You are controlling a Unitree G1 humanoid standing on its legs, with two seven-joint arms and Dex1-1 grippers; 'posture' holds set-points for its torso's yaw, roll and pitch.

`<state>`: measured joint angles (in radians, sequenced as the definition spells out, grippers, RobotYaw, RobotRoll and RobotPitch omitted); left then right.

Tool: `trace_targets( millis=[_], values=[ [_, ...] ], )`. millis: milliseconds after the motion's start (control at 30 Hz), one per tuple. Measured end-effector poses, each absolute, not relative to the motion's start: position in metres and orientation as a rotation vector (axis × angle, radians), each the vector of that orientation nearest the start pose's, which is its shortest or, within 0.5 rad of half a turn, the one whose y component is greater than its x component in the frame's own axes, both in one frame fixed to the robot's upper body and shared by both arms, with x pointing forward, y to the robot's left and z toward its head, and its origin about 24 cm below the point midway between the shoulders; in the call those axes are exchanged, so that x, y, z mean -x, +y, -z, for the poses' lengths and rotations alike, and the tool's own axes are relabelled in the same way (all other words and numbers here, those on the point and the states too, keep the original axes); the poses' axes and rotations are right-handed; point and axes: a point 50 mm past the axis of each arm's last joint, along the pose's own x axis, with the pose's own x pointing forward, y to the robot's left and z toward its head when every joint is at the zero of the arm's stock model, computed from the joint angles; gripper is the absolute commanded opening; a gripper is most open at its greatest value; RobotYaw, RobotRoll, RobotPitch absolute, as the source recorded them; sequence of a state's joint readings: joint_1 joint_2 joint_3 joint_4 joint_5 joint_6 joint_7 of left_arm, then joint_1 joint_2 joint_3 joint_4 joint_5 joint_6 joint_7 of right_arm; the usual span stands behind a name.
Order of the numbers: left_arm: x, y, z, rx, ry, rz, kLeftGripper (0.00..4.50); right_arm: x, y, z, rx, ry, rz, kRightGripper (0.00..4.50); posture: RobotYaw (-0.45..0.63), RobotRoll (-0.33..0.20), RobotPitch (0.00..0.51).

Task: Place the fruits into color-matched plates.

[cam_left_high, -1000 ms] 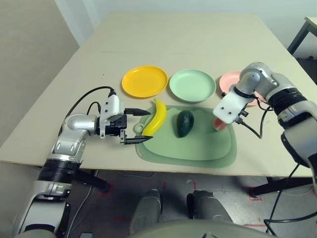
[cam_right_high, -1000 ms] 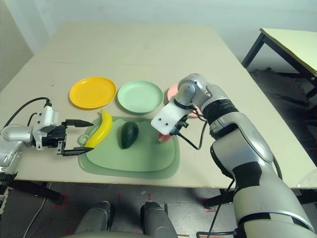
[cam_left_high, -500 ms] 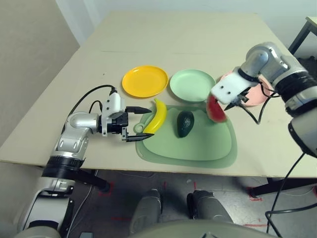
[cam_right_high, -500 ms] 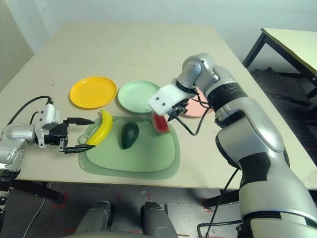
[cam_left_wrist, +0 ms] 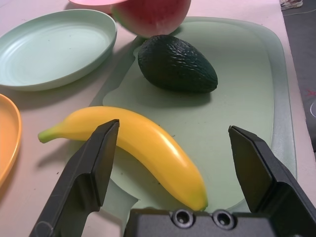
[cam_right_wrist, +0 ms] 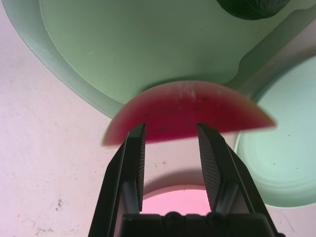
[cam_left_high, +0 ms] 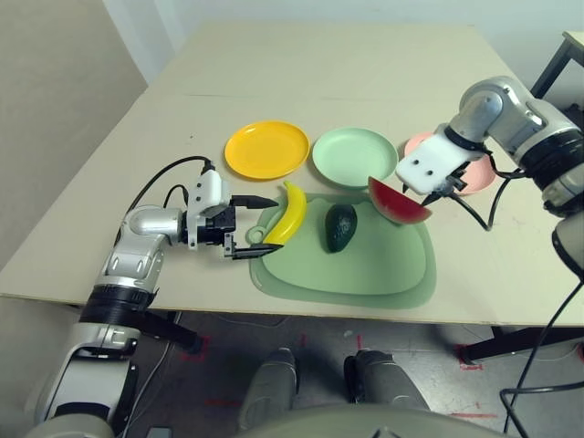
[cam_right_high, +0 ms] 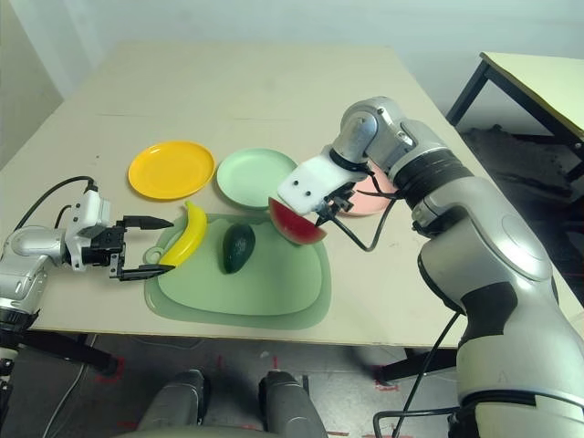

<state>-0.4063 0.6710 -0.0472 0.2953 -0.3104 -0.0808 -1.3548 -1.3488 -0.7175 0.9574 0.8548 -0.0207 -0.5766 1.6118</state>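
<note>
Beige table [cam_left_high: 365, 73] in a plain room carries three plates along a row: yellow plate [cam_left_high: 266, 149] at left, mint plate [cam_left_high: 354, 156] in the middle, pink plate [cam_left_high: 474, 178] at right, partly behind the right arm. Just nearer than them lies a green mat [cam_left_high: 365, 265].

Right gripper [cam_right_wrist: 168, 143] is pinched on the watermelon wedge [cam_left_high: 398, 202], holding it clear of the surface above the far right corner of the mat, long axis running roughly left to right across the fingers. The pink plate lies immediately to the right and slightly farther than the wedge; judged, the wedge is meant for that plate, and the right arm is plainly the nearer one.

Left gripper [cam_left_high: 254, 229] stands spread wide, level, at the left edge of the mat. The banana [cam_left_high: 286, 213] lies just before its fingertips, lengthwise across the gap. The avocado [cam_left_high: 341, 226] rests mid-mat, right of the banana.

Against the frame a second earlier: the wedge was then low at the mat's right side beneath the gripper; it has been lifted and turned flatter. Left arm, banana and avocado unchanged.
</note>
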Motion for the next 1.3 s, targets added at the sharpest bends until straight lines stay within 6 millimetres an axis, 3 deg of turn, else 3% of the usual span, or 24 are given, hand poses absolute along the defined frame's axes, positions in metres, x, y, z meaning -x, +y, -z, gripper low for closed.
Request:
trace_targets(
  millis=[200,233,500,733,900,1300],
  values=[
    [-0.288,0.222,-0.120,-0.431,0.079,1.290,4.50,-0.354,-0.152,-0.218,1.649,0.468,-1.737,4.37,0.00,0.000,0.045],
    [-0.288,0.222,-0.120,-0.433,0.078,1.290,4.50,-0.354,-0.151,-0.219,1.638,0.466,-1.734,4.47,0.00,0.000,0.045],
    [-0.291,0.223,-0.121,-0.441,0.079,1.283,4.50,-0.345,-0.150,-0.236,1.473,0.484,-1.683,4.47,0.00,0.000,0.051],
    [-0.291,0.223,-0.121,-0.446,0.085,1.284,4.50,-0.349,-0.120,-0.240,0.948,0.653,-1.533,4.47,0.01,0.000,0.061],
    [-0.291,0.223,-0.120,-0.445,0.090,1.283,4.50,-0.347,-0.127,-0.236,0.593,0.894,-1.319,4.47,0.01,0.000,0.066],
    [-0.287,0.223,-0.116,-0.437,0.102,1.286,4.50,-0.355,-0.144,-0.219,0.494,0.992,-1.091,4.47,0.01,0.000,0.073]
  ],
)
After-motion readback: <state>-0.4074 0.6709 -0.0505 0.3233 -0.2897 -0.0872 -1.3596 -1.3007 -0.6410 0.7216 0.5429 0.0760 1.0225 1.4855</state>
